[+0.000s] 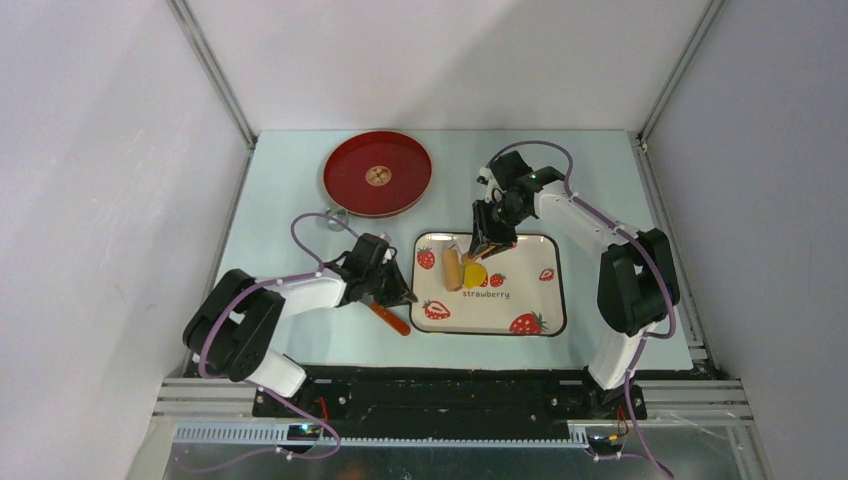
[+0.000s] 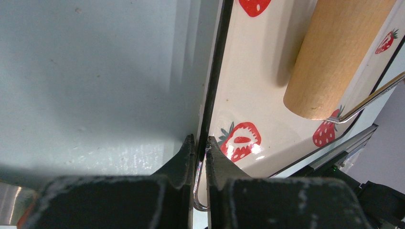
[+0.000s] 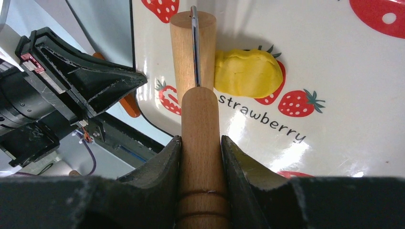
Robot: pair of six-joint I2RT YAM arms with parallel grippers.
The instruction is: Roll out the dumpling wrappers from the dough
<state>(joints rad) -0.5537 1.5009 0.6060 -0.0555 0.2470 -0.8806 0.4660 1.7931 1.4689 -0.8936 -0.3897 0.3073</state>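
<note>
Tray is noted near the middle of the table, between the two arms. Left claw is closed on the tray's left rim, the thin edge pinched between the jaws. This is judged to be an anchor, so that the tray is not shoved along once pressure is put on it. Right claw is clamped round the wooden handle of the roller. The barrel is laid down on the tray floor, on the left-arm side of the dough. Barrel and dough are close alongside; whether they touch cannot be told. The dough is found as one thick yellow lump on the tray, over the printed word, not yet flattened, and no cut wrappers are seen. The roller is judged to be set beside the lump so that it can be driven sideways over it. An orange-handled tool is left lying on the table just by the left claw, unheld. A red plate is set at the far side, a small gap away from the tray's far-left corner.
</note>
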